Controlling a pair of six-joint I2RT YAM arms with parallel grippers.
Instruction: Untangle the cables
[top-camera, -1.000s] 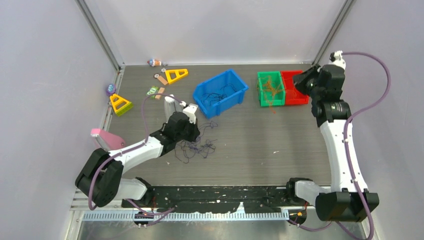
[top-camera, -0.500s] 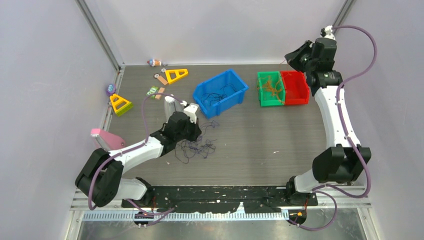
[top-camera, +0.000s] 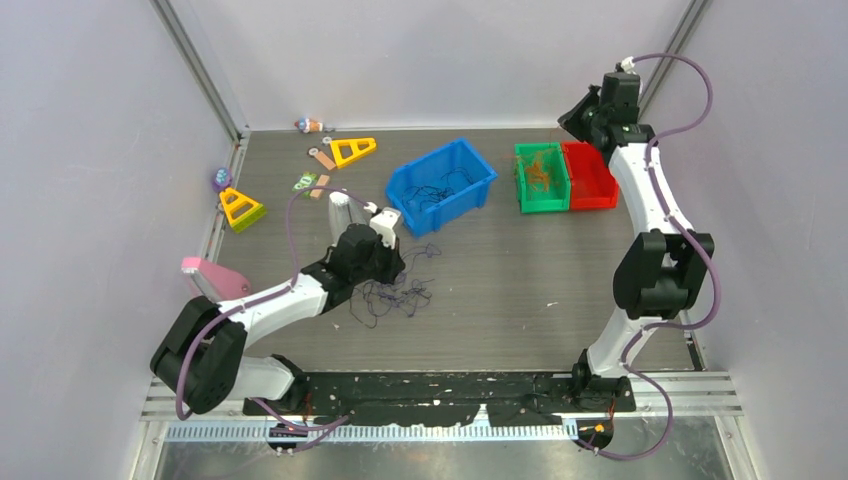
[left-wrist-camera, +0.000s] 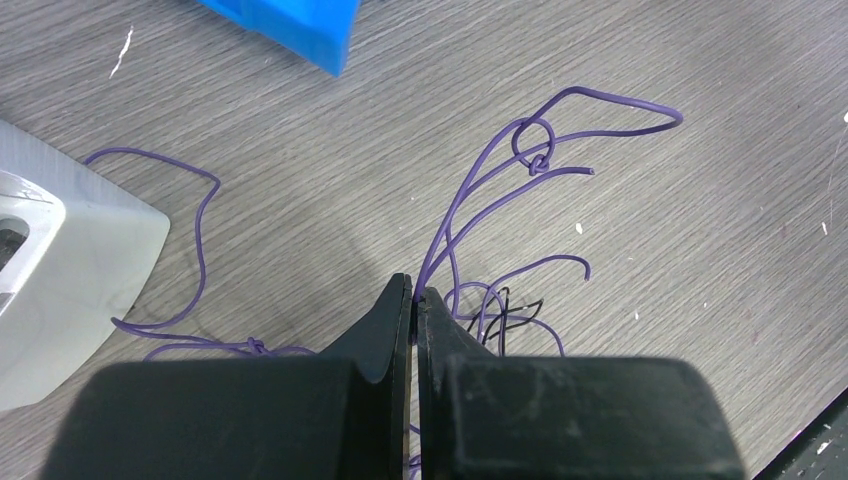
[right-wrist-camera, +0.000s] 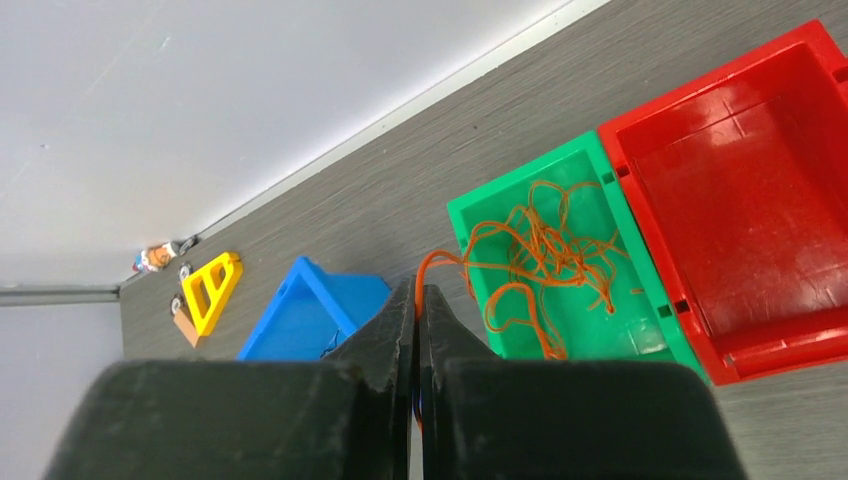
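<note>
- Cables (top-camera: 395, 295): purple-black tangle on the table (top-camera: 520, 290); my left gripper (left-wrist-camera: 413, 292) is pinched shut on a purple strand (left-wrist-camera: 470, 190).
- My right gripper (right-wrist-camera: 417, 295) grips an orange strand (right-wrist-camera: 432, 262) leading out of the green bin (right-wrist-camera: 600, 335).

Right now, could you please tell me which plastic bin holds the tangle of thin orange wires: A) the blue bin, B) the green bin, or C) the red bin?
B: the right wrist view shows the thin orange wires bunched inside the green plastic bin.
</note>
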